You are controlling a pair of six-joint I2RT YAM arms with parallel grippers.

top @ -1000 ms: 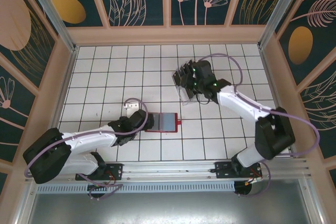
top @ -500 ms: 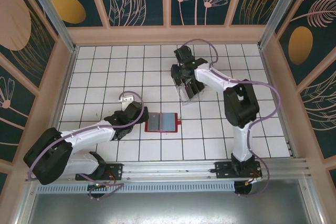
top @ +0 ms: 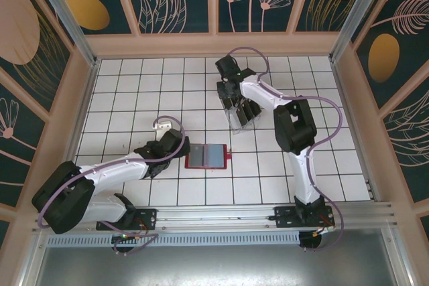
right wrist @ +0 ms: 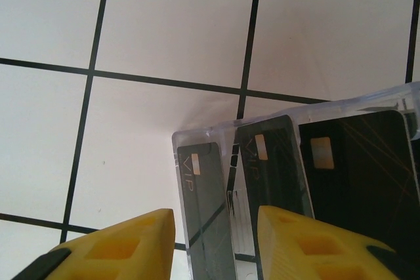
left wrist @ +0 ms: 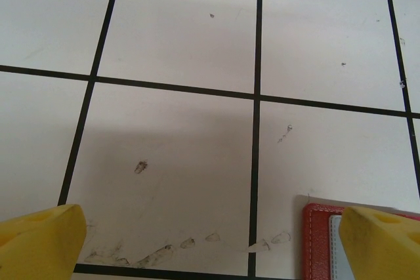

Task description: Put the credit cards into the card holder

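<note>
The card holder lies open on the white grid table, red with grey-blue pockets; its red corner shows in the left wrist view. My left gripper stands wide open at the holder's left edge, holding nothing. Black credit cards stand in a clear slotted rack further back. My right gripper is over the rack's left end, open, its yellow fingers on either side of the end card. Two more cards stand to the right of it.
Wooden walls box the table on the left, back and right. A small white piece sits near the left arm's wrist. Bare tiles stretch left of the rack and in front of the card holder.
The right arm has folded in and turned, bringing its gripper over the rack's left end, and its jaws have narrowed a little. The left gripper has shifted slightly at the holder's edge.
</note>
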